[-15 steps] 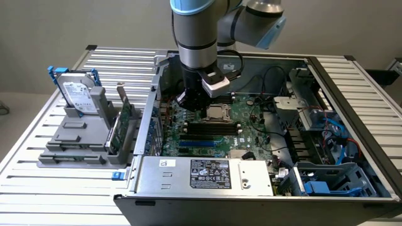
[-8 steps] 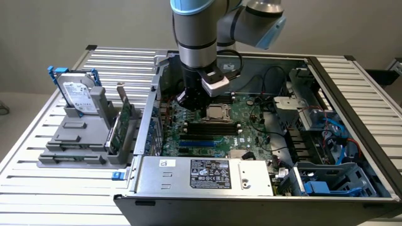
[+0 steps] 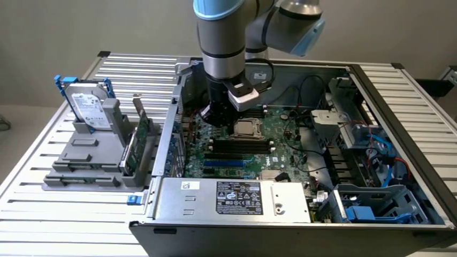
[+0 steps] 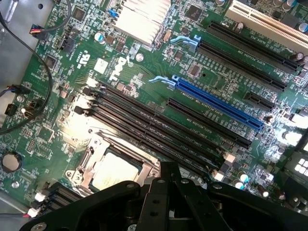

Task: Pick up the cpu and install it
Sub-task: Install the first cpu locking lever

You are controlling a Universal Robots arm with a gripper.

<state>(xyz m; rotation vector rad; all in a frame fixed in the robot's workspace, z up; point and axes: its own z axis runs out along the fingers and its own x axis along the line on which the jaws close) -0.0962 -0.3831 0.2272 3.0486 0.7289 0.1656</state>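
Gripper (image 3: 220, 119) shut, nothing visibly held, low over the motherboard (image 3: 286, 155) near its rear edge inside the case (image 3: 400, 155). Cpu (image 3: 247, 127) seated flat in the socket (image 4: 86, 163), just beside the fingertips.

Plain beige wall (image 3: 57, 27) (evenly lit)

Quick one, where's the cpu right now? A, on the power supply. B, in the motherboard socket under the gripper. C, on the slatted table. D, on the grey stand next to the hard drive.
B: the cpu lies flat in the socket frame on the motherboard, just below the gripper.
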